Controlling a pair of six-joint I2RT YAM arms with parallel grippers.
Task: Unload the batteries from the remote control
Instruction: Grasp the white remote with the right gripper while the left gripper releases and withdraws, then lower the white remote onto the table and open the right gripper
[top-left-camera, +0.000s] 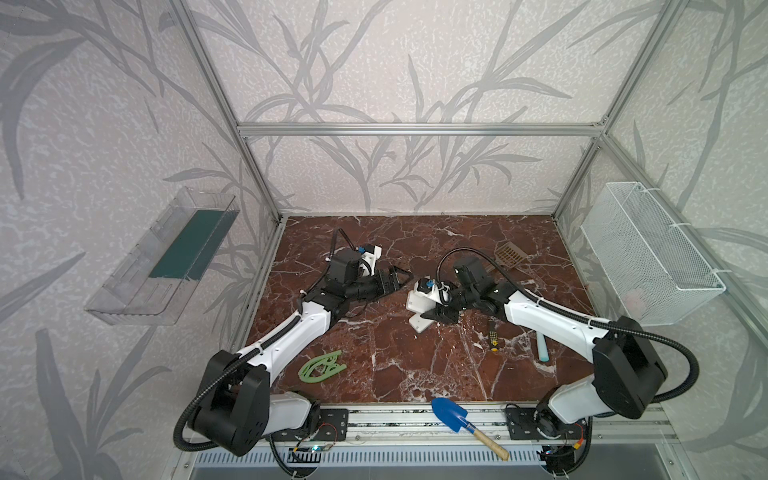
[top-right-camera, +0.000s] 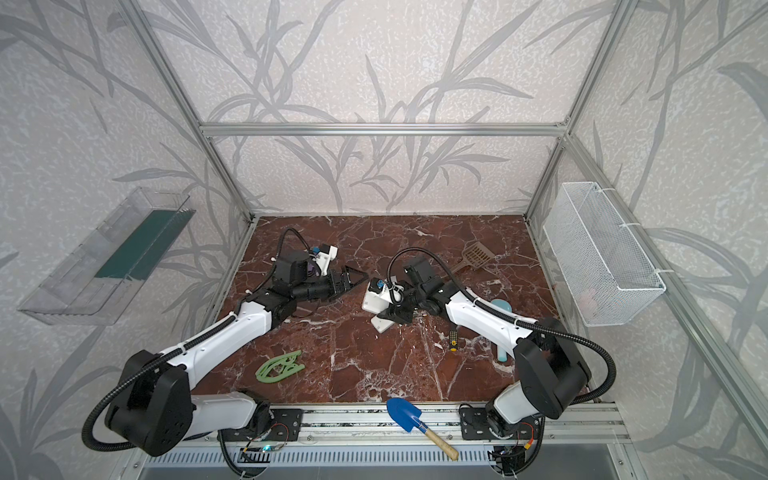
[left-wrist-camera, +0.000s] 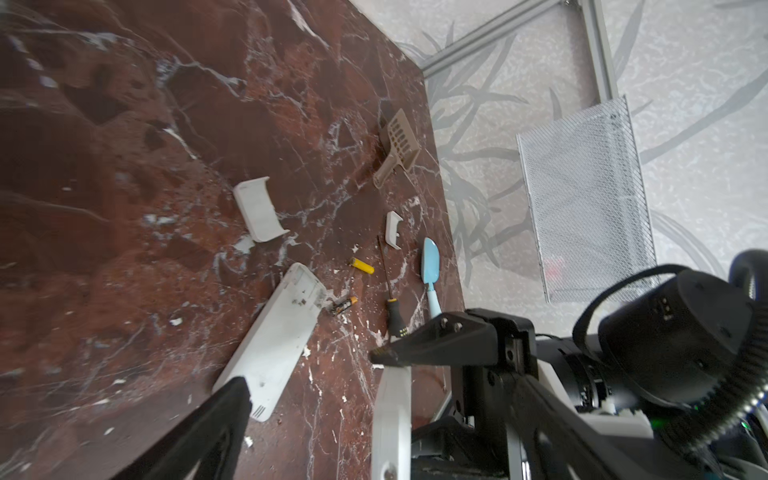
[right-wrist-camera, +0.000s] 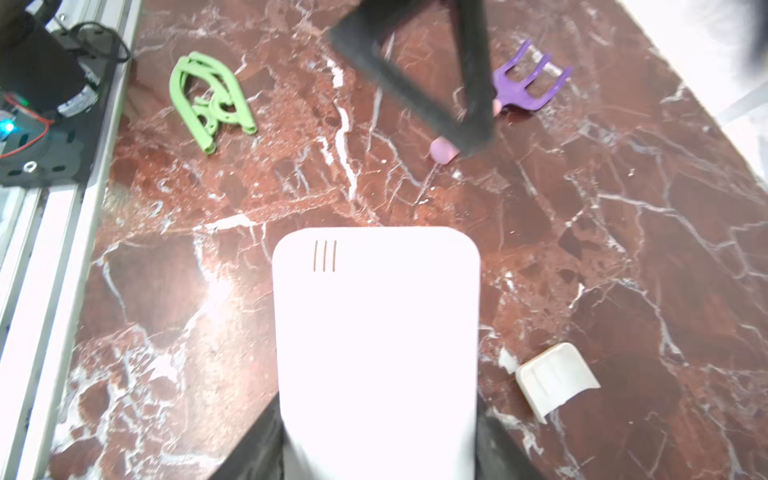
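Note:
My right gripper (right-wrist-camera: 378, 415) is shut on a white remote (right-wrist-camera: 374, 324). Its jaws press both long edges, and the end with three slits sticks out ahead. In a top view this gripper (top-left-camera: 434, 318) sits over the remote (top-left-camera: 419, 324) mid-table. My left gripper (top-left-camera: 406, 275) hangs open and empty just behind it. In the left wrist view a white remote (left-wrist-camera: 274, 336) lies ungripped on the marble with its battery bay uncovered; I cannot tell if it is the same one. Two batteries lie beside that bay: one yellow (left-wrist-camera: 361, 266), one dark with a yellow tip (left-wrist-camera: 344, 305).
One white cover (left-wrist-camera: 259, 214) (left-wrist-camera: 392, 228), a screwdriver (left-wrist-camera: 392, 316) and a blue spatula (left-wrist-camera: 430, 270) lie right of the remote, another white cover beyond its far end. A beige scoop (top-left-camera: 509, 253) is at the back. A green hanger (top-left-camera: 322, 365) and a purple fork (right-wrist-camera: 528, 83) lie left. A mesh basket (top-left-camera: 652, 257) hangs on the right wall.

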